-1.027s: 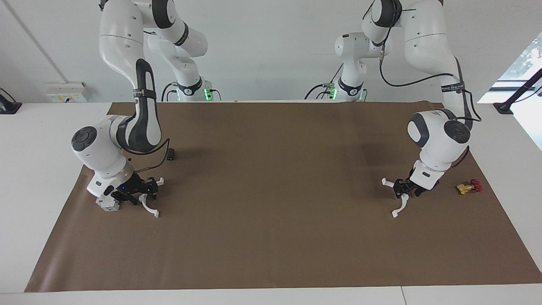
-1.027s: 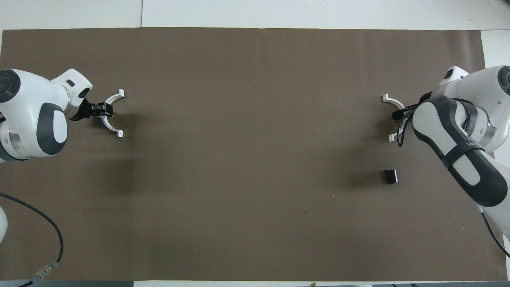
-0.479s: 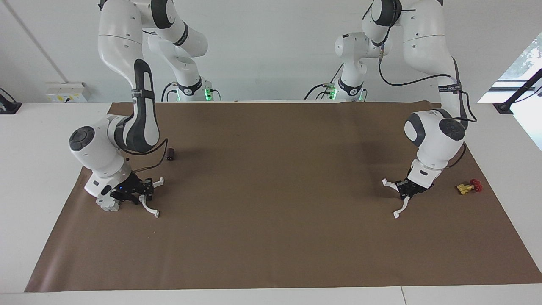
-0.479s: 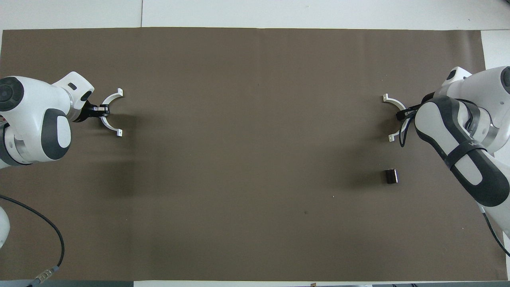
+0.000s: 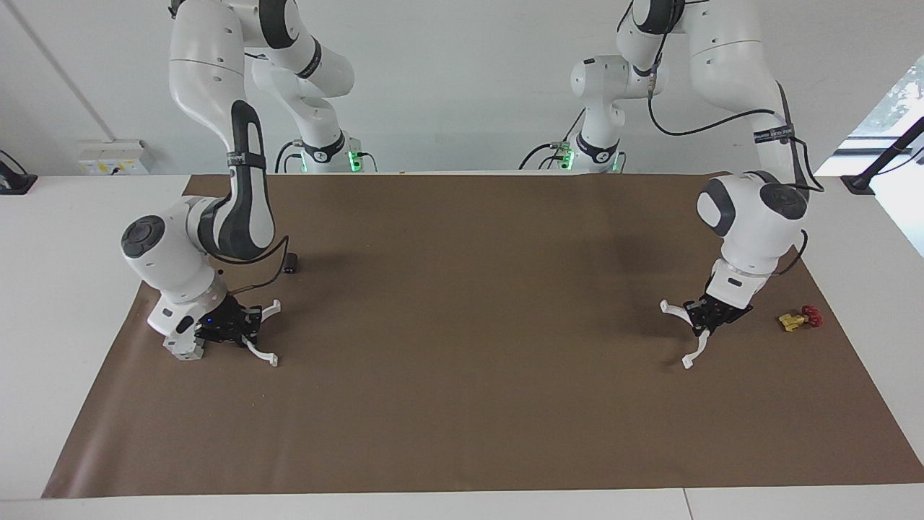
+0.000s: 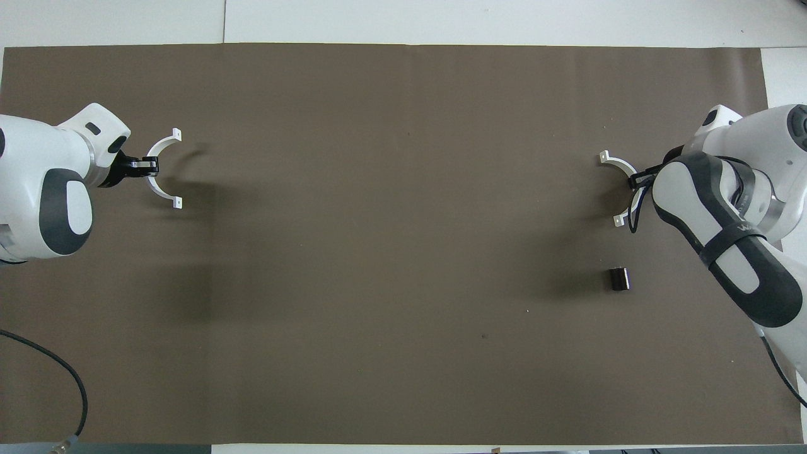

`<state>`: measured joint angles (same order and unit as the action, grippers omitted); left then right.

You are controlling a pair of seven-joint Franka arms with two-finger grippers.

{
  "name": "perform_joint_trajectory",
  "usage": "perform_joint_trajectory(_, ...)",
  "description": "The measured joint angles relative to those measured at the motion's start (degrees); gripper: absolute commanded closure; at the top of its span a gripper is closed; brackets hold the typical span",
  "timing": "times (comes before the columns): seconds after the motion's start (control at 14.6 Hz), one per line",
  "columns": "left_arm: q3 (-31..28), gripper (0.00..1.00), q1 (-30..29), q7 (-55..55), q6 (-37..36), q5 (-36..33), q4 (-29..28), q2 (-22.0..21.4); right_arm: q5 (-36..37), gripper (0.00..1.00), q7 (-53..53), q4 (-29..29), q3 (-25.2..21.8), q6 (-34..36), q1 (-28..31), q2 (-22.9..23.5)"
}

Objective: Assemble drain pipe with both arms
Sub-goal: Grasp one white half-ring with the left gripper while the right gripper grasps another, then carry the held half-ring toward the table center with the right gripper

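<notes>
The two white half-ring arcs of the drain pipe sit well apart, one at each end of the brown mat (image 5: 462,404) on the worktop (image 5: 65,253). At the left arm's end, the left gripper (image 5: 704,318) has its jaws clamped on the middle of the left arc (image 5: 686,334); the arc's tabbed ends point toward the middle of the mat, and its shadow on the mat lies apart from it. At the right arm's end, the right gripper (image 5: 244,326) has its jaws clamped on the middle of the right arc (image 5: 261,334), whose open side also faces the middle of the mat.

No containers are in view.

Nearer to the robots than the right arc lies a small dark cylinder (image 6: 619,278). The facing view alone shows a grey block (image 5: 182,348) just beside the right gripper and a small yellow and red part (image 5: 799,318) near the left gripper; in the overhead view the arms cover both.
</notes>
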<state>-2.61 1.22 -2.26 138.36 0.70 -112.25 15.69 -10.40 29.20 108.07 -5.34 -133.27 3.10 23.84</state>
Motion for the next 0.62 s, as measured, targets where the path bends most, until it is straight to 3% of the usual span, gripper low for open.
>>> perform_joint_trajectory(0.27,0.11,1.00,0.62,0.28,-7.19,0.00,1.60,-4.02,0.04,1.00,-0.46,-2.93,0.08,4.64,-0.76,-0.32)
perform_joint_trajectory(0.41,0.19,1.00,2.38,2.78,-10.48,0.00,2.87,-5.07,2.18,1.00,-4.53,-8.36,0.15,11.98,-2.28,-0.61)
perform_joint_trajectory(0.62,0.28,1.00,7.13,9.17,-11.27,0.00,3.21,-5.23,5.63,1.00,-16.69,-17.37,0.37,21.73,-9.43,-1.11)
